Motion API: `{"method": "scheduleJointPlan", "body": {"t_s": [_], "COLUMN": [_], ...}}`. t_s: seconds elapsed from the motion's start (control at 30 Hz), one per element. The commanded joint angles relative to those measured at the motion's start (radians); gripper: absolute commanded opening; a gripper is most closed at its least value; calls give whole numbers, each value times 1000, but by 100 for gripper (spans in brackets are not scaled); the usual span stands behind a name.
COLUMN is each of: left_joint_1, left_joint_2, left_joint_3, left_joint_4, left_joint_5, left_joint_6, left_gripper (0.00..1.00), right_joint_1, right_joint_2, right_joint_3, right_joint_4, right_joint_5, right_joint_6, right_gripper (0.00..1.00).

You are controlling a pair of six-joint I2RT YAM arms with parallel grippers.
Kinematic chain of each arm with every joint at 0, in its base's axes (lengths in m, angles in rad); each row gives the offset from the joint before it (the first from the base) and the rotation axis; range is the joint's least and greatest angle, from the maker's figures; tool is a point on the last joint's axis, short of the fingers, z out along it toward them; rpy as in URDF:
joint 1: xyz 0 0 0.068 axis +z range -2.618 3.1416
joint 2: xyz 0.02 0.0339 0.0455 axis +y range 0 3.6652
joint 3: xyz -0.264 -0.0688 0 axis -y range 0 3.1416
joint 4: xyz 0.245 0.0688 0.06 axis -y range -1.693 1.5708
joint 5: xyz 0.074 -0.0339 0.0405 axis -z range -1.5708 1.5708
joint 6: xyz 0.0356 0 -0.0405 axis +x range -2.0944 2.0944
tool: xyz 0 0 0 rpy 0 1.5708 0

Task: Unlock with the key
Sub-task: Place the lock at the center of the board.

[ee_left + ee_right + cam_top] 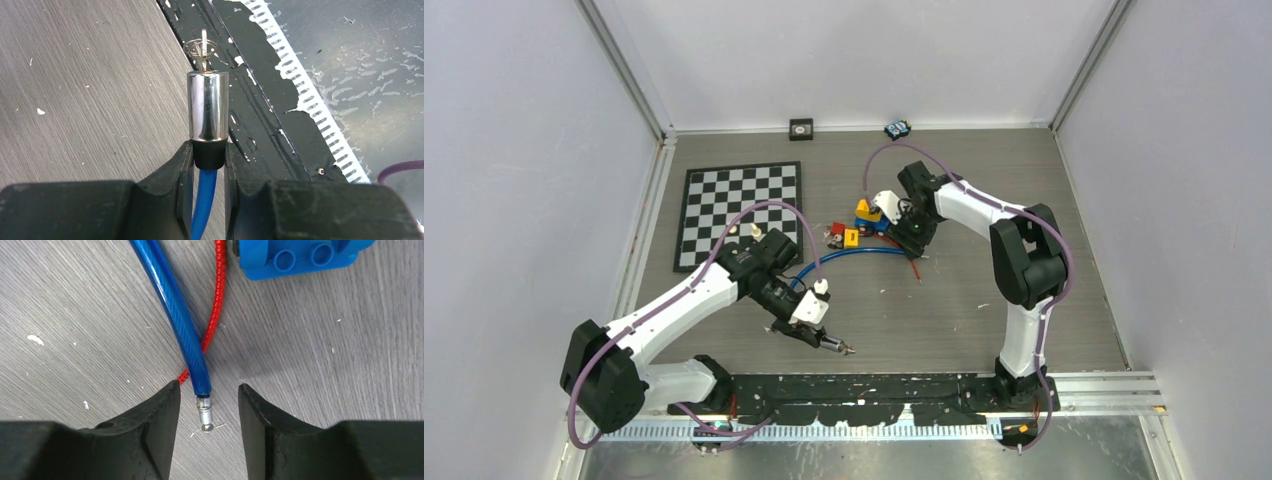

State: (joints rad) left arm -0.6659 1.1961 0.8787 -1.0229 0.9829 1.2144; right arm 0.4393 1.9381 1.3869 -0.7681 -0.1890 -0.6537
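Note:
A chrome lock barrel (207, 106) on a blue cable (204, 200) sticks out beyond my left gripper (208, 150), which is shut on the barrel's black collar. The key (201, 49) with its wire ring stands in the barrel's far end. From above, the left gripper (809, 325) holds the barrel (832, 346) near the table's front edge. My right gripper (207, 390) is open, low over the table. The cable's free end, a small metal pin (204, 415), lies between its fingers, touching neither. The blue cable (854, 255) runs across the table between the two arms.
A red cord (216, 300) crosses under the cable beside a blue toy brick (300, 255). Yellow and blue bricks (869, 215) and an orange block (851, 237) lie by the right gripper. A chessboard (739, 210) lies at the back left. A black taped strip (874, 385) lines the front edge.

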Motion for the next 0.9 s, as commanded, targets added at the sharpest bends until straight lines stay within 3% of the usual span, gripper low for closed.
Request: {"method": "scheduleJointPlan", "body": {"t_s": [0.0,0.17,0.43,0.67,0.87], "left_joint_1": [-4,-3,-4,-3,-5], "left_joint_2": [-26,-34,-55,-105,-80], "left_joint_3": [4,4,30,62,49], "left_joint_4": [-1,-11,-101,-270,-264], "left_joint_5": [13,2,-28,-127,-293], "left_joint_6": [17,18,59,149,246], "left_gripper": [0,0,0,0,0], "right_joint_1": [1,1,-13,-60,-182], "right_joint_2": [15,18,-81,-312,-476], "right_joint_3": [20,23,1,-86,-189], "right_joint_4": [-5,-31,-77,-113,-145], "right_joint_5": [-21,-28,-67,-92,-16], "right_joint_6": [-14,-25,-43,-49,-75], "right_gripper": [47,26,4,1,1]}}
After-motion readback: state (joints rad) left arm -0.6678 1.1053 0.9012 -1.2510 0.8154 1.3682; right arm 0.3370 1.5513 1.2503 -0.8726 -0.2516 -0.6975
